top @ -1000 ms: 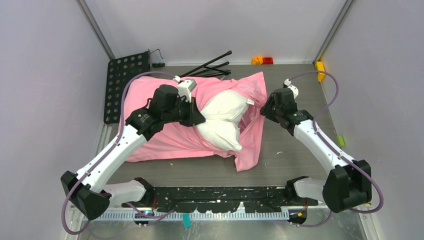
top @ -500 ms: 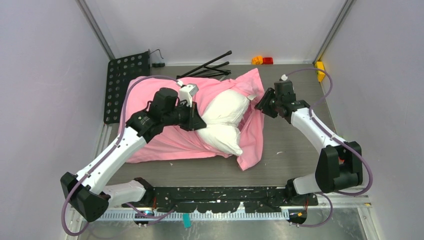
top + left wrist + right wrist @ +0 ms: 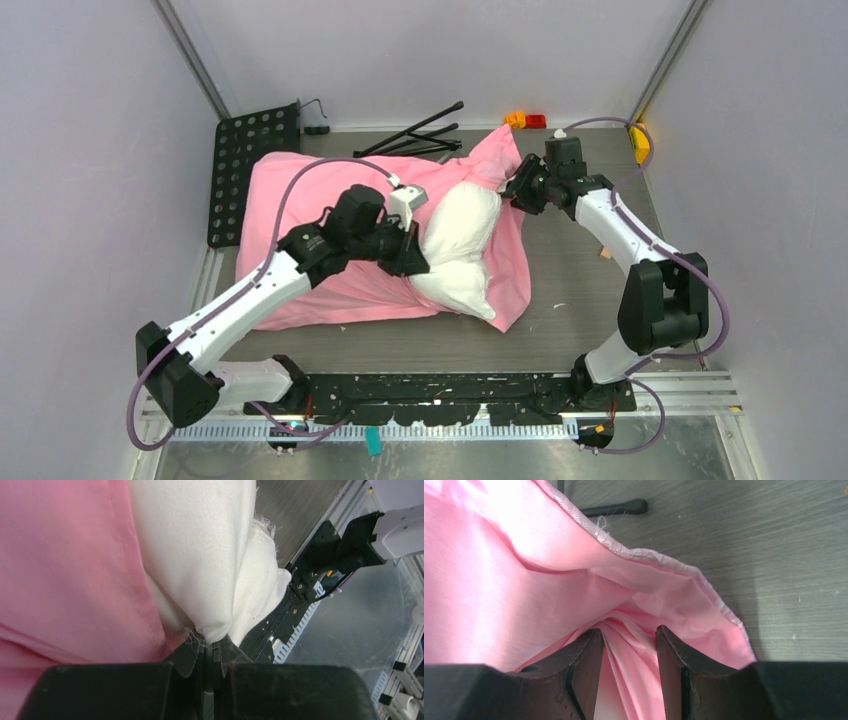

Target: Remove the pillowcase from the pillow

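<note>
Left pincer [image 3: 418,262] shut tight on a pinch of the white pillow [image 3: 462,225], at its left edge right where pink meets white; in the left wrist view, white cloth bunched between the pressed-together fingers. At far left, a black perforated plate [image 3: 240,165] by the wall. Next, the pink pillowcase [image 3: 300,200], spread over the left and middle of the table [image 3: 580,290], its open end lying under and around the pillow. Pillow in the middle, its right part bare. Behind it, black tripod legs [image 3: 420,130] on the table. Right pincer [image 3: 513,190] at the pillowcase's far right corner, fingers partly apart, open around loose folds of pink, the hem just past the tips. Farther right, small orange and red things [image 3: 525,121] by the back wall; a yellow block [image 3: 640,135] in the corner.
</note>
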